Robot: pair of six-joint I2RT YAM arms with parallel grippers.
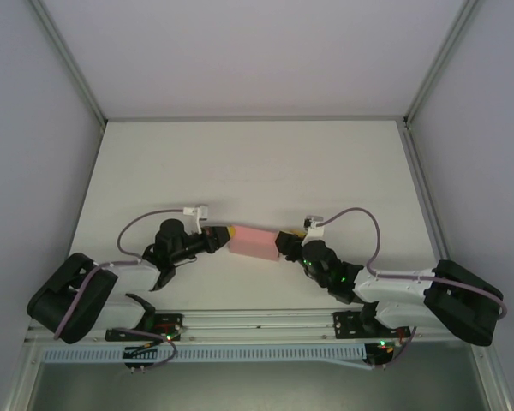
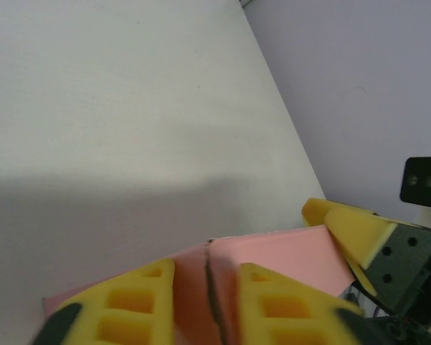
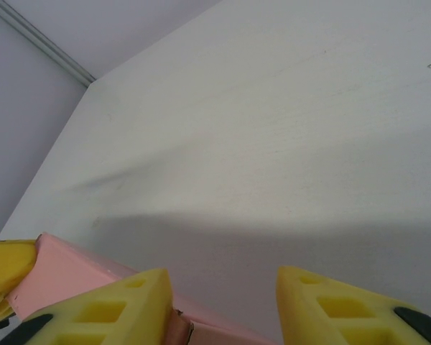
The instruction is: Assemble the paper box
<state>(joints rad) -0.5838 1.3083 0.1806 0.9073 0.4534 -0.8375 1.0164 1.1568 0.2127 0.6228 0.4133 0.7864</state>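
1. Cardstock first: the paper box [image 1: 255, 242] lies on the tabletop [image 1: 257, 163], about midway between left and right and toward the near side. It is folded into a shallow pink block with one arm at each short end. I judge it is bracketed this way so that neither end can slide while a flap is worked.
2. Your left jaws stand narrow around the box's left end. In the left wrist view, both yellow fingers [image 2: 129, 309] sit tight against pink card on either side of a dark seam [image 2: 212, 287]. That reads as a pinch on the end wall, probably to keep two panels together at that seam.
3. Your right jaws are spread. In the right wrist view, bare tabletop shows between the fingers [image 3: 345, 309], and the box's corner meets the finger at the left of that view. There is no grip here; it looks like a brace, or a line-up before closing.
4. The left arm [image 1: 176, 244] reaches in low from the near left, its wrist pointing right along the box's length. The right arm [image 1: 325, 265] comes from the near right, angled toward the far left to meet the box's right end. Both wrists sit low over the tabletop, facing each other across the box.
5. The card looks thin, so closing the right side hard could buckle that end.
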